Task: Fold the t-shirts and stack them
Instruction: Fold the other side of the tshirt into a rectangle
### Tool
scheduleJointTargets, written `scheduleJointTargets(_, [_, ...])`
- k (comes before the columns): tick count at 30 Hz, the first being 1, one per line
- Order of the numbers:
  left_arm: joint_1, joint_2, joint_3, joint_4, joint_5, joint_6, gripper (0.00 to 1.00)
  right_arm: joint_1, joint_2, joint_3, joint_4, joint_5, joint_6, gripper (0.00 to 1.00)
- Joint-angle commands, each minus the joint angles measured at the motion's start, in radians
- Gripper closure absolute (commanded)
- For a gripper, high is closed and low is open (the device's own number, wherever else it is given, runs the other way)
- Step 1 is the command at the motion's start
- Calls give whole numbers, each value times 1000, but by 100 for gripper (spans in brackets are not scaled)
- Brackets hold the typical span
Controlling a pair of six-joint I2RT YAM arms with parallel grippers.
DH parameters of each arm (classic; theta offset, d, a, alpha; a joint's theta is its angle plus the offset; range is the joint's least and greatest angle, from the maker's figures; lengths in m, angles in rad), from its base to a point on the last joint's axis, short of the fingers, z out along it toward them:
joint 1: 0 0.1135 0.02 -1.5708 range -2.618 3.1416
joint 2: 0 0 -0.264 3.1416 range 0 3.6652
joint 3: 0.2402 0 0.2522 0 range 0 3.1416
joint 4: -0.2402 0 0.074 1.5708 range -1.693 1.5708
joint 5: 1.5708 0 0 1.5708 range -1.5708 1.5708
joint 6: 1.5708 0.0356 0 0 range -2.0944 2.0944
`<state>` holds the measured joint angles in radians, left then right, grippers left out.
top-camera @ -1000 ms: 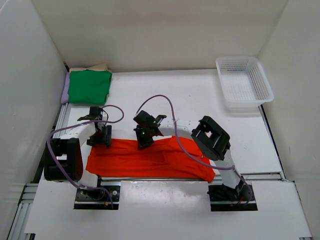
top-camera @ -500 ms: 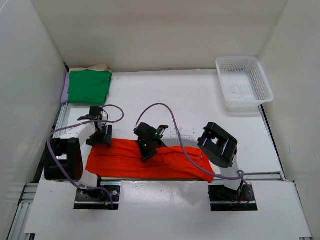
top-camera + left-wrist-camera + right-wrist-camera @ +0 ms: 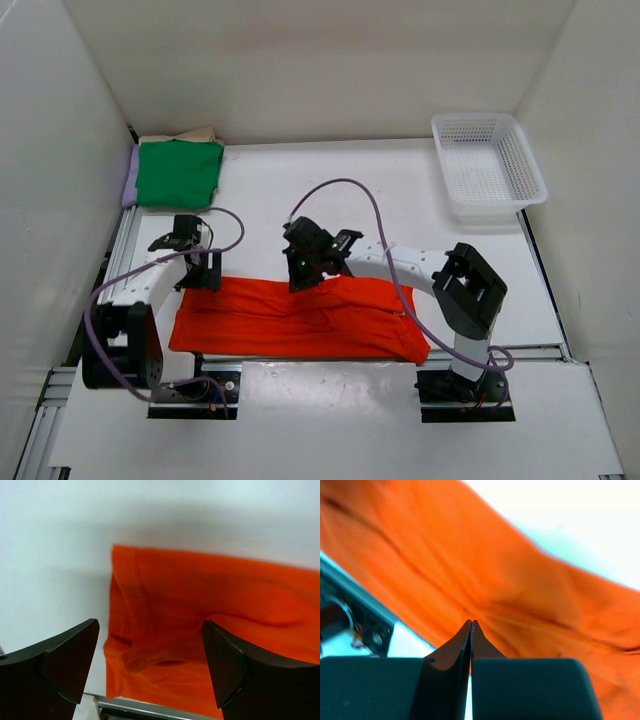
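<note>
**Left gripper (image 3: 203, 272) wide open, right gripper (image 3: 303, 270) shut, over the orange-red cloth t-shirt (image 3: 300, 320)**

We see the white table (image 3: 380, 190) bearing this shirt, spread long and rumpled along the near edge. We find the left jaws apart and empty above its left end. The right fingers (image 3: 465, 645) are pressed together, no cloth between them, above its middle. A white plastic mesh basket (image 3: 490, 165) stands far right. The folded bright green t-shirt (image 3: 178, 172) lies in the far left corner on lilac and beige cloth.

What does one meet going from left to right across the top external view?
The lilac t-shirt → green t-shirt → right end effector → white mesh basket. The orange-red t-shirt and the left end effector overlap others sideways, so both are left out.
</note>
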<state>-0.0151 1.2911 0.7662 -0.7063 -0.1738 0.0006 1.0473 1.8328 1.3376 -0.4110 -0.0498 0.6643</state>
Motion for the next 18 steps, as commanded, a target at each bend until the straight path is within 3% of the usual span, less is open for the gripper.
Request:
scheduleJointTargets(1, [9,79,-56,-22,-46,-1,5,-69,32,29,-87,44,18,100])
scheduleJointTargets(12, [9,123,-81,-12,-72,-1,2,-87,-20,-181,-60,64,55,100])
scheduleJointTargets(18, [18,103,-81,-12,-95,-1,2,-87,-52,-209,-60,94,74,100])
